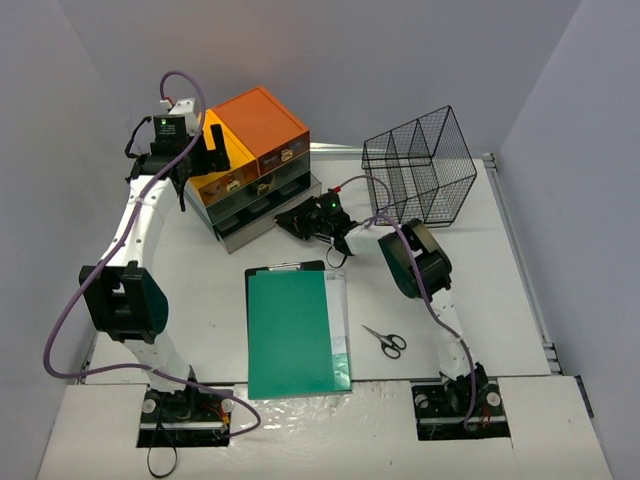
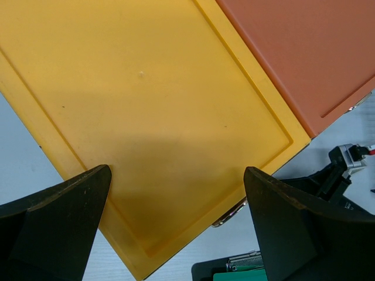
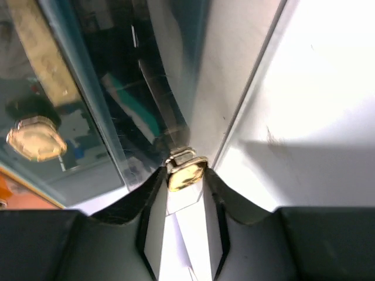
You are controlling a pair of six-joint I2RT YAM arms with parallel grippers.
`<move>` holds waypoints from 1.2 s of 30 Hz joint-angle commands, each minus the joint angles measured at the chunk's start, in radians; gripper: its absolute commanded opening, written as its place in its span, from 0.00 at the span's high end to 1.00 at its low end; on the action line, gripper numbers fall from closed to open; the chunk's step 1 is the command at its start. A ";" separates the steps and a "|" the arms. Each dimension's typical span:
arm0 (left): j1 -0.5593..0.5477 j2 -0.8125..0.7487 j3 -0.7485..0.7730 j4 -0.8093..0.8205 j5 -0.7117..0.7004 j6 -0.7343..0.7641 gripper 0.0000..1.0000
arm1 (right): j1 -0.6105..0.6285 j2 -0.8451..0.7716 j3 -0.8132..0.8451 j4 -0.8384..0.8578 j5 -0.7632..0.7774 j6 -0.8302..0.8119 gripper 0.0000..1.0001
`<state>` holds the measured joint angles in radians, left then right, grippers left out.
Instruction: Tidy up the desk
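Here, the right tool [image 3: 184,173] is closed on a small brass pull [image 3: 186,175] on a clear drawer [image 3: 88,111] low in the drawer unit [image 1: 250,175]. The shapes inside are too blurred to name. The left tool [image 2: 177,172] hangs wide open over the unit's yellow lid [image 2: 146,88], beside its orange lid [image 2: 304,52]. The unit stands at the back of the white desk [image 1: 490,300], a black wire basket [image 1: 420,165] to its right. A green clipboard [image 1: 290,335] and scissors [image 1: 385,341] lie nearer.

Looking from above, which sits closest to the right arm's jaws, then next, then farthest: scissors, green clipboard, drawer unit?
1. Drawer unit, back left: the jaws pinch its drawer handle.
2. Green clipboard, centre, just in front.
3. Scissors, front right.
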<state>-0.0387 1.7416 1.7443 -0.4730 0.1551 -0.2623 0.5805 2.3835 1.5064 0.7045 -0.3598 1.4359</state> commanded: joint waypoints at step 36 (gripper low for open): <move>0.025 0.018 -0.023 -0.097 -0.004 -0.038 0.03 | 0.128 -0.562 0.076 -0.955 0.405 -0.779 0.53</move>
<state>-0.0380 1.7416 1.7424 -0.4671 0.1591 -0.2699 0.7139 1.9459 1.4846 0.0325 -0.1086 0.7397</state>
